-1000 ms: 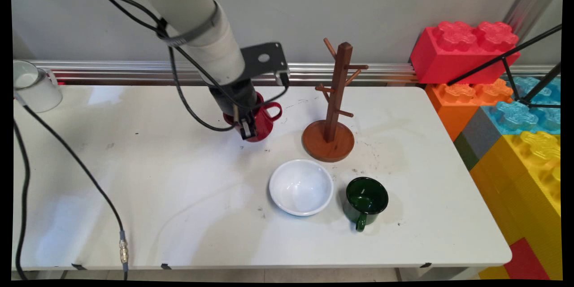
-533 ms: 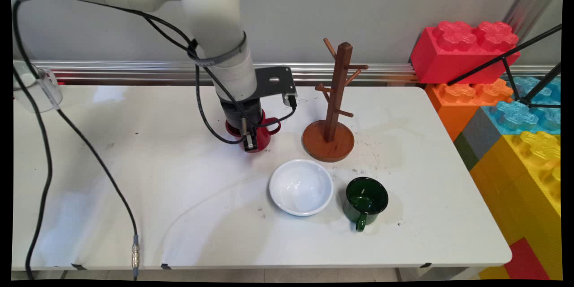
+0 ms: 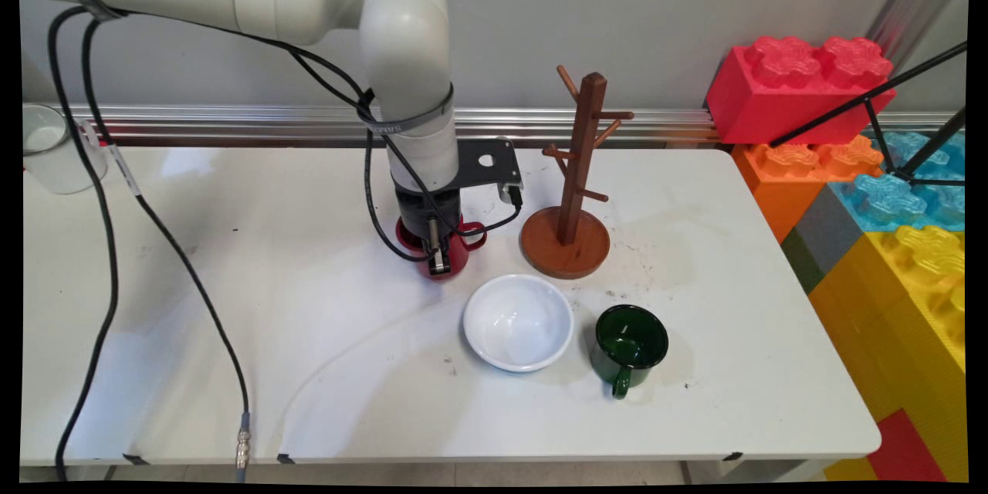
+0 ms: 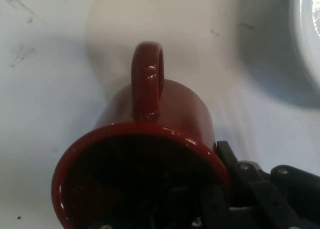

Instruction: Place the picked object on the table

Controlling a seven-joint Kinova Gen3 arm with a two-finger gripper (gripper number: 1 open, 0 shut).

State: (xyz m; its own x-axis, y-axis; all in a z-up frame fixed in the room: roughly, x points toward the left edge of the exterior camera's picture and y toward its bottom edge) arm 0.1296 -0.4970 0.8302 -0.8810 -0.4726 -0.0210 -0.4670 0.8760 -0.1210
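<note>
The tool [image 3: 437, 262] pinched the glossy red mug [image 3: 451, 251] by its rim, mid-table [image 3: 231, 262], near the bowl [image 3: 518, 322] and rack [image 3: 567, 235].

Overall light: bright and even in the main view, soft, with no hard-edged shadows.
Table [image 3: 231, 285]: pale glossy patches near its far left and near left, reflecting light from above.
Shadows: faint grey ones lie under the white bowl [image 3: 518, 322] and to the right of the green mug [image 3: 629, 347].
Arm [image 3: 405, 38]: evenly lit, with a mild sheen on its elbow.
Edges: the main view bows outward, so the rail [image 3: 231, 122] at the wall curves slightly.
Hand view: dimmer; the red mug [image 4: 145, 164] is soft in focus, its inside nearly black, with glints on handle and rim.
Bowl rim [image 4: 305, 44]: pale grey and clearly visible.
</note>
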